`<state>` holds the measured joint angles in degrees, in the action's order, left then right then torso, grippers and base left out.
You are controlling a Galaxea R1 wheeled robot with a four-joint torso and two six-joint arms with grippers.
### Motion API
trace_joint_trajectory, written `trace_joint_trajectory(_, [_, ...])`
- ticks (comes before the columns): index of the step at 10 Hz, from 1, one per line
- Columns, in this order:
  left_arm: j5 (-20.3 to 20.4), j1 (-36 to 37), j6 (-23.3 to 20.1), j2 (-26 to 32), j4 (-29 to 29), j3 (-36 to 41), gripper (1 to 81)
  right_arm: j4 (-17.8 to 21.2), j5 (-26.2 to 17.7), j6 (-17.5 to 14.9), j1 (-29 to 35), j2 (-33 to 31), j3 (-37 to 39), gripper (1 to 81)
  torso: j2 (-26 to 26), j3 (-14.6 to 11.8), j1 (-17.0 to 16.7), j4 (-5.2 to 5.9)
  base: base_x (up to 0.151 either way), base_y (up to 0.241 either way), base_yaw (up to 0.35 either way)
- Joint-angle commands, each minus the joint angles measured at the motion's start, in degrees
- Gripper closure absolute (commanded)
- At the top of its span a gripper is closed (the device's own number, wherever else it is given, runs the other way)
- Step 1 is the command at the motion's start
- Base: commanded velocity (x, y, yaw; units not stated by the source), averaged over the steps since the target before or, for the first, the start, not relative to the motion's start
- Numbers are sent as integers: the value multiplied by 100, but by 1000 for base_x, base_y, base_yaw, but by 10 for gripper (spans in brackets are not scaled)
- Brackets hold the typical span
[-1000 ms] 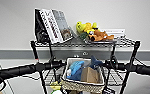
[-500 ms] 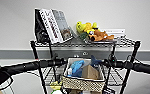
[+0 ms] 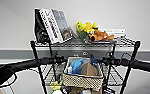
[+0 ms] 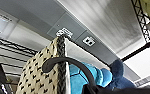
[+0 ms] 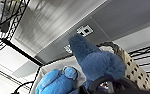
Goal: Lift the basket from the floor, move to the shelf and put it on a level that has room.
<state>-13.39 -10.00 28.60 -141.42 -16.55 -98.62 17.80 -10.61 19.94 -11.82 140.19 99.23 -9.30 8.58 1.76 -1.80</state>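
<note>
- My left arm (image 3: 23, 63) comes in from the left of the head view and ends at the left side of the basket (image 3: 82, 75), where my left gripper (image 3: 58, 59) meets the rim. I judge I am in the placing step: the basket is up off the floor, at the height of the middle tier of the shelf (image 3: 37, 65), between its front posts.
- In my left wrist view the woven side and white lining of the basket (image 4: 49, 72) sit right against the camera, with a curved dark bar across them. I cannot tell whether my left fingers are spread or pinching the rim.
- The basket holds blue plush toys (image 3: 77, 65) and a brown paper item (image 3: 89, 70). Above it, the top tier carries books (image 3: 52, 25) and plush animals (image 3: 94, 32), so that one is taken.
- The level (image 3: 113, 75) behind and beside the basket looks bare. As I judge it, the next move calls for easing the basket forward until its base is fully over the grid, kept flat, without clipping a post.
- My right gripper (image 3: 106, 60) is at the basket's right rim. The right wrist view shows a dark blue plush (image 5: 96, 60) and the woven side close by; I cannot tell how far those fingers are open.
</note>
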Motion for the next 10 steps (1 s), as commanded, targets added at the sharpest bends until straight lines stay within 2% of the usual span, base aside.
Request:
trace_joint_trajectory(1, [170, 1320, -21, -352, -14, -377, 811, -40, 226, -105, 1177, 125, 95, 811, 0, 0, 0, 0, 0, 0, 0])
trace_joint_trajectory(6, [152, 1127, -30, -194, 91, -325, 811, -92, 234, -114, 967, 135, 51, 811, 0, 2, 6, 0, 0, 0, 0])
trace_joint_trajectory(7, [170, 1118, -30, -124, 91, -211, 10, -92, 234, -114, 966, 126, 17, 811, 0, 2, 6, 0, 0, 0, 0])
trace_joint_trajectory(8, [170, 1126, -30, -63, 91, -105, 10, -92, 234, -114, 966, 108, -19, 811, 0, 2, 6, 0, 0, 0, 0])
trace_joint_trajectory(9, [161, 1127, -30, -19, 91, -87, 10, -84, 234, -114, 957, 108, -28, 10, 0, 2, 6, 0, 0, 0, 0])
trace_joint_trajectory(10, [152, 1109, -21, 52, 91, -17, 10, -84, 234, -114, 940, 91, -45, 10, 0, 2, 4, 0, 0, 0, 0])
